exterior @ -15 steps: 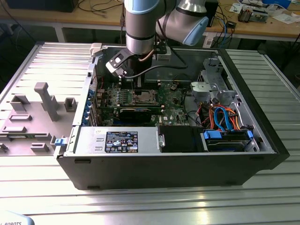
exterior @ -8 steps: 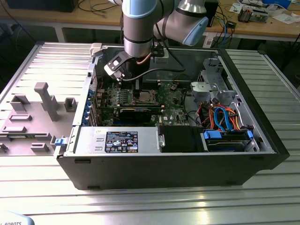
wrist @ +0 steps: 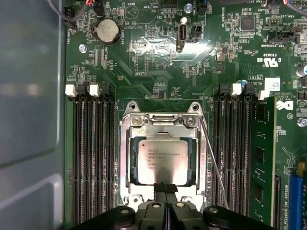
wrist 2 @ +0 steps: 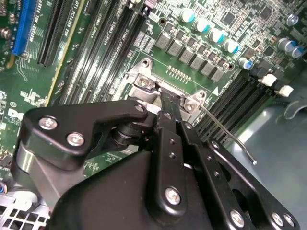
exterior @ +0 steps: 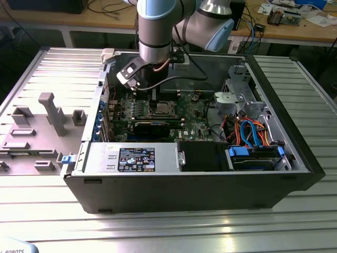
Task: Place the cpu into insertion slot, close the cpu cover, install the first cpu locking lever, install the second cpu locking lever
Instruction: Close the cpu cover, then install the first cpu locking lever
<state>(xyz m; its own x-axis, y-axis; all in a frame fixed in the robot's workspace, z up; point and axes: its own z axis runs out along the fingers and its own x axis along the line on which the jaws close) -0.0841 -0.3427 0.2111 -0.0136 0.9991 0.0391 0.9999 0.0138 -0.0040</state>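
The cpu lies flat in the insertion slot, its silver-grey top showing through the cut-out of the cpu cover, which lies down over it as a square metal frame. My fingers are closed against each other with nothing visible between them, and their tips sit at the middle of one edge of that cover, right at the metal; in the second wrist view the same tips stand between the two screws at the socket's corners. A thin wire locking lever runs along one flank of the socket, just beside the cover and apart from it. In the second wrist view it angles away from the socket's corner, its hooked end past the dark memory slots, over the grey metal of the case. Such slots stand on both flanks of the socket, and a green memory module stands upright in one beyond the lever. All of this sits on the green motherboard, which carries a round coin cell farther off. In the exterior view my arm reaches down into the open computer case, which rests on the ribbed metal table.
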